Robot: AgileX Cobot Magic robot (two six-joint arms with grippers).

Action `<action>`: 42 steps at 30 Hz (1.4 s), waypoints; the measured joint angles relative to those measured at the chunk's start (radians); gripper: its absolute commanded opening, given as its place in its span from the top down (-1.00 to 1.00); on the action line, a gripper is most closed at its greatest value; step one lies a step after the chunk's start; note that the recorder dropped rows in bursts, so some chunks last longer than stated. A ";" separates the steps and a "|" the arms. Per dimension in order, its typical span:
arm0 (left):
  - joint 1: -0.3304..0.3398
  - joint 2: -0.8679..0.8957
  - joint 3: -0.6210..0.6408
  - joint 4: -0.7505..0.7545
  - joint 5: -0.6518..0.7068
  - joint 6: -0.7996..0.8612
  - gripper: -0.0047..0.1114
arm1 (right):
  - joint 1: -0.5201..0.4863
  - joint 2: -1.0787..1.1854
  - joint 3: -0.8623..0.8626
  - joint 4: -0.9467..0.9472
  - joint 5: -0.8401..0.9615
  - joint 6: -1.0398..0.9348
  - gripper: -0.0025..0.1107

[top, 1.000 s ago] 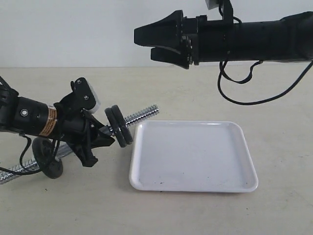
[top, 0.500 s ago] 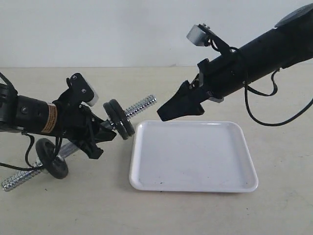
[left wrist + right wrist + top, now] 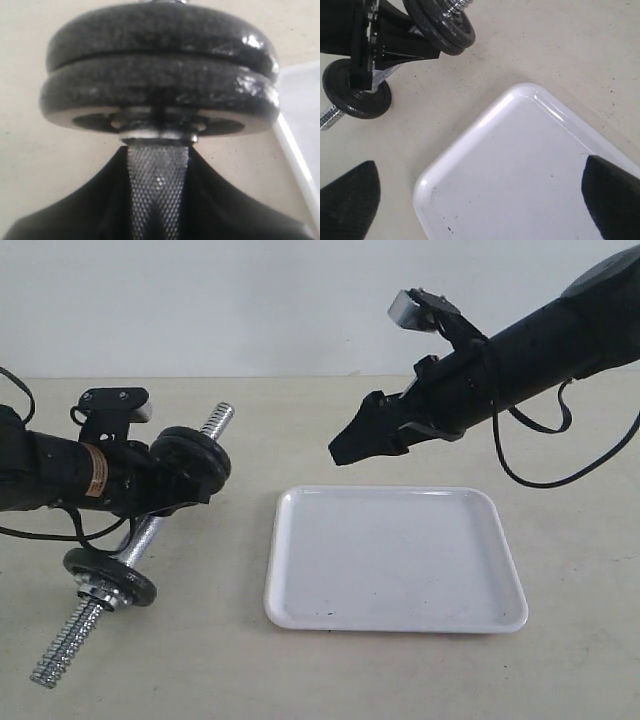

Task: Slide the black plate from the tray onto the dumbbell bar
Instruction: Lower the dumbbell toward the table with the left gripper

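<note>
Grips the dumbbell bar (image 3: 66, 642) by its knurled middle with the left end effector (image 3: 155, 490), clamped firm right beside two stacked black discs. Finds no plate on the tray (image 3: 395, 628): bare white inside, save a few dark specks. Judges the black plate (image 3: 192, 464) to be one of that stacked pair, already threaded on the far end of the bar; cannot tell which of the two. Notes a further disc with a chrome nut (image 3: 110, 578) nearer the other end, low by the worktop (image 3: 400, 680). Hangs the right end effector (image 3: 345, 448) above the tray corner facing the bar, fingers (image 3: 350, 200) wide apart, nothing between them, touching nothing.

Looks like cast iron: probably heavy for its size, rigid, rough-skinned rather than slick, hard to break yet liable to mark the plastic tray if dropped. Best pinched at the rim across the flat faces, leaving the centre hole free for the thread. Probably slides loosely on the rod, so likely to run along it should the bar tip, unless held against its neighbour or locked by a nut. Best to keep the bar grip on the knurling, where the metal should neither roll nor slip.
</note>
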 measured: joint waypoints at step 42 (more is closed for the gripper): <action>-0.146 0.002 -0.009 -0.309 0.175 -0.129 0.84 | 0.000 0.000 0.000 0.002 0.042 0.056 -0.89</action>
